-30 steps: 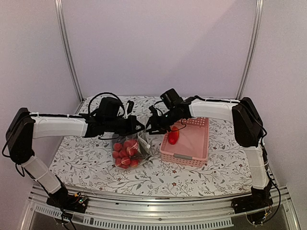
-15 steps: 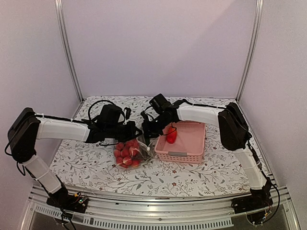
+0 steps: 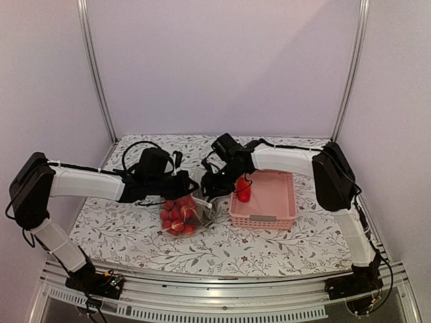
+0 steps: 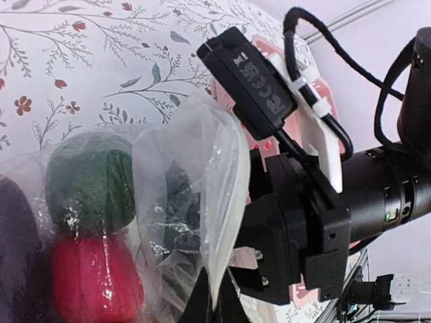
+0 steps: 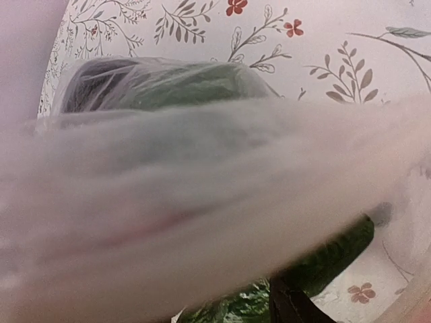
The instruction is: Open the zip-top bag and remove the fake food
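L gripper [image 3: 192, 185] clamped on top edge of bag [image 3: 202, 214]. Bag sits on tabletop [image 3: 114, 229], just left of basket [image 3: 269, 219]. R gripper [image 3: 211, 188] is at the bag mouth, nearer arm for the reach-in. Film covers its cam, so can't tell if jaws are apart. Bag long axis approx upright, mouth pointing up twd R arm. fake food [image 3: 175, 215] sits low inside, below both grippers.

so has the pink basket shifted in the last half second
yes, the pink basket slid a little to the right, toward the right edge of the table.
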You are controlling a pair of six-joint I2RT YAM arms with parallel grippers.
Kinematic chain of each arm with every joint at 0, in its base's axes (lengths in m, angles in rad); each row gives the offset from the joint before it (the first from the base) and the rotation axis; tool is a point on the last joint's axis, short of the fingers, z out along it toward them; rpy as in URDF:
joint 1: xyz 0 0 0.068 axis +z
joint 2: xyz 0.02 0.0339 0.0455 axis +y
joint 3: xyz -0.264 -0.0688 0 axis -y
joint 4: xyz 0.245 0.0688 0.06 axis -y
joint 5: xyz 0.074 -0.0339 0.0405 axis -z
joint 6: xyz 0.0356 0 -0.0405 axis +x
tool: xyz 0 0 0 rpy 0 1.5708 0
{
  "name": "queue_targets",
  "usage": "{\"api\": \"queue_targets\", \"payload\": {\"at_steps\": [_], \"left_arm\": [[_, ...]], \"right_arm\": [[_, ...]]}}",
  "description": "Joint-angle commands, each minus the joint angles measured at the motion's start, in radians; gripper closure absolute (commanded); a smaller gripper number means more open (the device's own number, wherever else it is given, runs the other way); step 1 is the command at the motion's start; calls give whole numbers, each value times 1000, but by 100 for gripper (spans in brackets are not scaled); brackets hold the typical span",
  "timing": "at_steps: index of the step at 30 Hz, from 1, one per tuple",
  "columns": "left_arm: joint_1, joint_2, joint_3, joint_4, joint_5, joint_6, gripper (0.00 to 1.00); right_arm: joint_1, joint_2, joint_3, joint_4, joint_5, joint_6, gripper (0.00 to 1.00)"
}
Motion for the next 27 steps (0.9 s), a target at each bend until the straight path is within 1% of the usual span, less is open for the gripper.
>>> {"api": "queue_targets", "payload": {"at_steps": [1, 4, 7, 9, 14, 19, 22, 24, 27], "left_arm": [[-22, -19, 18, 9, 0, 43, 100], [-31, -11, 33, -13, -5, 55, 100], [-35, -4, 41, -18, -7, 62, 100], [-38, 3, 51, -26, -7, 70, 100], [-45, 18, 53, -30, -18, 73, 100], [-46, 29, 42, -6, -26, 55, 100], [-46, 33, 44, -4, -25, 53, 100], [-48, 30, 40, -2, -35, 48, 100], [-48, 28, 33, 3, -39, 41, 100]], "right_arm": [[-4, -78, -23, -81, 53, -38, 51], [-7, -104, -67, -97, 87, -63, 51], [-19, -112, -119, -102, 85, -79, 52], [-21, -112, -122, -94, 76, -82, 54], [-17, -75, -20, -93, 34, -35, 57], [-4, -9, 53, -62, 28, 33, 57], [-3, 43, 84, -98, 43, 57, 55], [-3, 56, 77, -112, 83, 50, 55], [-2, 34, 27, -90, 114, 53, 55]]}}
